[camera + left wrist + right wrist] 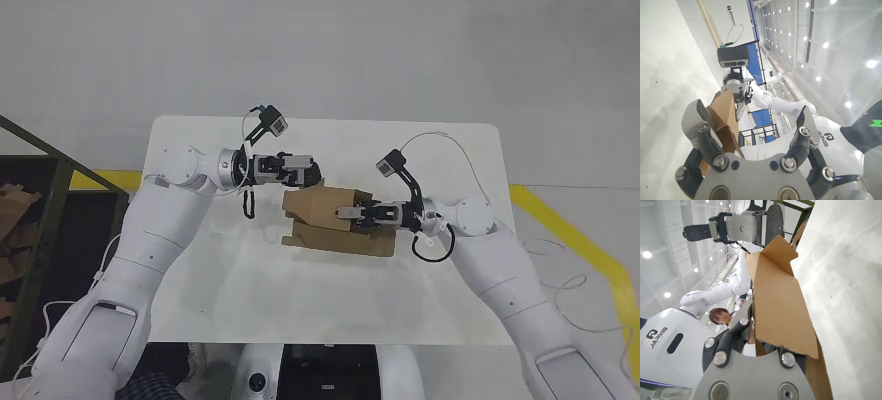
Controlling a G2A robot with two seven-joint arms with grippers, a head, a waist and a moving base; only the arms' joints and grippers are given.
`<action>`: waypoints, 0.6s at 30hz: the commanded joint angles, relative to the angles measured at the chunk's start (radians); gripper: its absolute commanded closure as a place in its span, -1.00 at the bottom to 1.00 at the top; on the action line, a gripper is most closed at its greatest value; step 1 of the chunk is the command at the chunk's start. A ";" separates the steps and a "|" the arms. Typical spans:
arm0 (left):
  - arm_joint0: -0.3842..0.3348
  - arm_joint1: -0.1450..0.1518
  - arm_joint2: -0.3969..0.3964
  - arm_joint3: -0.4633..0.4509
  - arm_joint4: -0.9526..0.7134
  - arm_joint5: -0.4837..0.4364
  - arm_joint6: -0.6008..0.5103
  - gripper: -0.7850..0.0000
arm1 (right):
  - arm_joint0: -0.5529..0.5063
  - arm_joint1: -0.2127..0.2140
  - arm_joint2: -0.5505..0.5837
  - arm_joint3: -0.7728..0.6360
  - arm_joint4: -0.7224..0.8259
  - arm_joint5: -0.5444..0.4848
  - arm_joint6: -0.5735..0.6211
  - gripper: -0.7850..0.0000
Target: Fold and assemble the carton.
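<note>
If you scan across from the left, the first thing is a dark rack (55, 200) on the floor with loose cardboard scraps (12, 210) in it, right beside a yellow line (100, 178). Then you get the white table (200, 290).

The left gripper (312, 173) sits at the far-left corner of the carton (325, 207). Its 2 fingers are spread wide and aren't holding anything. In its own wrist view, 1 finger pad (702, 111) lies against a folded flap. The other finger sticks out in free air, well apart from the cardboard.

The carton itself is a brown, half-folded thing over the middle of the table. It has flaps standing at odd angles and 1 flatter panel on the robot's side. Honestly can't tell if its bottom rests on the table top or hangs just above it.

At the carton's right end, the right gripper (352, 213) lies low over the cardboard and is clamped onto it. The right wrist view shows 1 finger (746, 315) pressed on a panel face with the other tucked behind, so the wall is pinched between them.

Further right, past the table edge, a 2nd yellow stripe (545, 215) runs across the grey floor.
</note>
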 commanded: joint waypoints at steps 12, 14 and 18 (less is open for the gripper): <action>0.039 0.012 -0.036 -0.028 -0.004 -0.002 -0.006 -1.00 | 0.010 0.005 0.045 0.030 -0.004 -0.013 -0.044 1.00; 0.048 0.013 -0.039 -0.041 -0.003 0.001 -0.005 -1.00 | 0.010 0.006 0.050 0.030 -0.012 -0.013 -0.055 1.00; 0.062 0.014 -0.036 -0.059 -0.002 0.009 -0.006 -1.00 | 0.013 0.006 0.057 0.037 -0.031 -0.011 -0.092 1.00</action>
